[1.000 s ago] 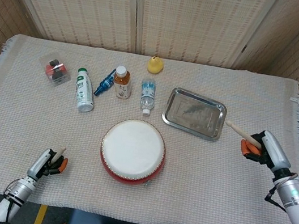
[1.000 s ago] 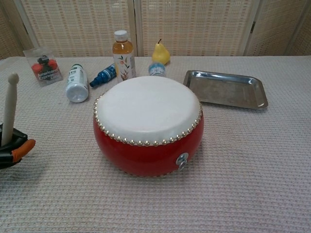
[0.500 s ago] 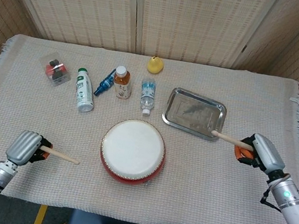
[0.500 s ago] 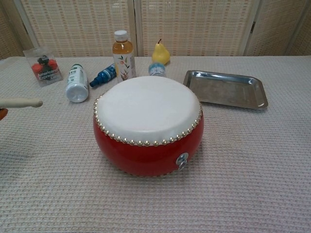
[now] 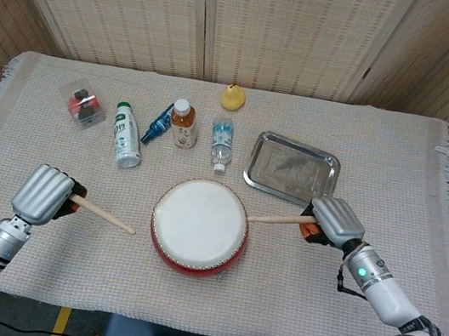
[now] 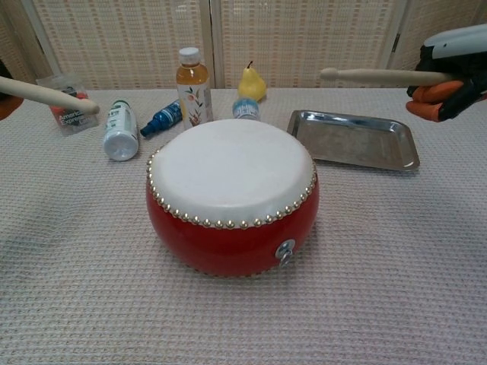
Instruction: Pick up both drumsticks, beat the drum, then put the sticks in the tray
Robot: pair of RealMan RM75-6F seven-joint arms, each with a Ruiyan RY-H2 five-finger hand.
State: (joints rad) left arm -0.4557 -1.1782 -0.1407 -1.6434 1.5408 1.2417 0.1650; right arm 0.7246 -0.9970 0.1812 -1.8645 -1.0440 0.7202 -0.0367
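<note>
The red drum (image 5: 198, 226) (image 6: 232, 195) with its white skin stands at the table's front centre. My left hand (image 5: 44, 193) grips a wooden drumstick (image 5: 103, 214) (image 6: 47, 93) to the drum's left, tip pointing at the drum and short of it. My right hand (image 5: 334, 220) (image 6: 450, 72) holds the other drumstick (image 5: 280, 220) (image 6: 380, 76), whose tip reaches over the drum's right rim, raised above the skin. The metal tray (image 5: 292, 169) (image 6: 353, 139) lies behind and right of the drum, with nothing in it.
Behind the drum stand a tea bottle (image 5: 183, 123), a small water bottle (image 5: 222, 143), a lying white bottle (image 5: 127, 134), a blue bottle (image 5: 159, 122), a yellow pear (image 5: 234, 97) and a clear packet (image 5: 82, 103) at far left.
Both hands have swung inward toward the drum with their sticks. The right stick's tip moved from the tray's edge to over the drum's rim; the left stick rose and neared the drum.
</note>
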